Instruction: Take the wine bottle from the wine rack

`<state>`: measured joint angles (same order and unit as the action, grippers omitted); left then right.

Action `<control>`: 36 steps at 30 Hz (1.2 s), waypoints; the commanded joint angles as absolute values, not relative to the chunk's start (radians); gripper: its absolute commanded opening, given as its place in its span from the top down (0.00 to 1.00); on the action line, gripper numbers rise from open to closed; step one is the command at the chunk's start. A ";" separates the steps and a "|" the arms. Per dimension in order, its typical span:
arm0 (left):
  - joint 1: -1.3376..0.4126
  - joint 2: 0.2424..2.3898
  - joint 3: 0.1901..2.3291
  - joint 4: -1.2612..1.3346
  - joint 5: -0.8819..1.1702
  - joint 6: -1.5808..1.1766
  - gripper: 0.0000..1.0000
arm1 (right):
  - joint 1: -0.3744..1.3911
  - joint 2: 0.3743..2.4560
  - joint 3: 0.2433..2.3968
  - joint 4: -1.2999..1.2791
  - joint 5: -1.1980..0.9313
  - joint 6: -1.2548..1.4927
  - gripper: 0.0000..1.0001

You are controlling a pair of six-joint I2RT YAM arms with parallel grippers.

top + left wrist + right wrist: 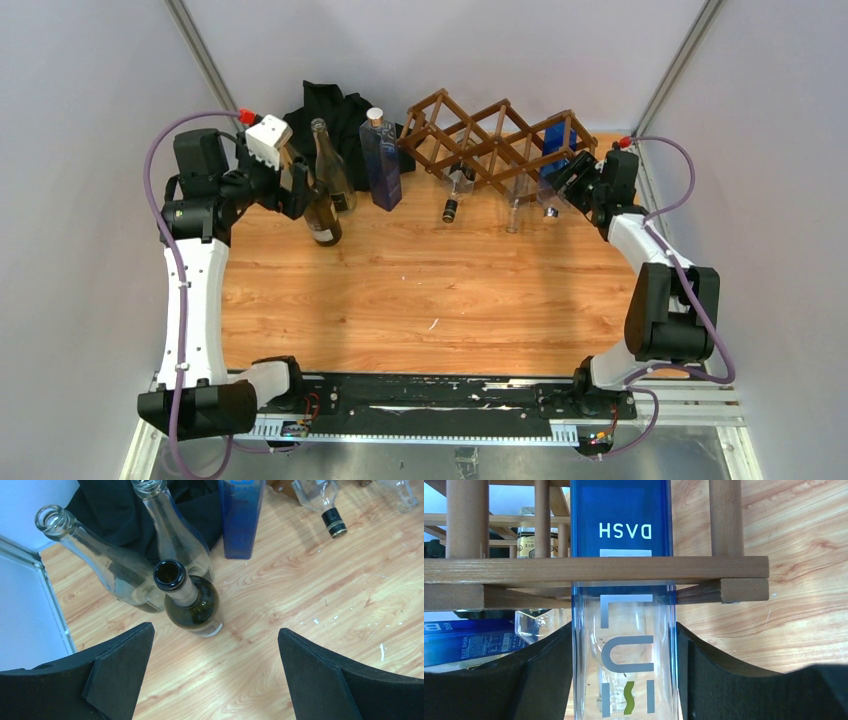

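Only its wrist view shows the right tool (624, 635) gripping the wine bottle (621, 510).

The wine rack (500, 140) is made of smooth wood. The bench (400, 290) is topped with shiny wood. The blue bottle (621, 525) is made of shiny glass. Matt black pads (549, 670) are seen on the right hand (624, 635).

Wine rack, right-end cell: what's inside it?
A blue-and-clear glass bottle passes through the wine rack, with the right gripper closed on its clear part. A slat crosses its middle; its ends are out of the wrist view.
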<state>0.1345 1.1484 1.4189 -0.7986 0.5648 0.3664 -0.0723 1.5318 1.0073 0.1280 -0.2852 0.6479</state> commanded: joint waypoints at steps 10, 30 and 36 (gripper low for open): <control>0.139 1.132 1.383 -0.819 0.680 0.364 0.09 | -0.075 1.409 0.872 0.222 -0.395 0.703 0.99; 0.138 1.140 1.441 -0.865 0.761 0.402 0.15 | -0.074 0.879 0.650 -0.049 -0.444 0.798 1.00; 0.137 1.118 1.430 -0.864 0.777 0.410 0.22 | -0.075 0.722 0.665 -0.156 -0.404 0.828 1.00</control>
<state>0.1345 1.1469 1.4128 -0.8566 0.7437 0.3939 -0.0746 0.8013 0.6304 -0.1516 -0.3588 0.7868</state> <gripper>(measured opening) 0.794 0.666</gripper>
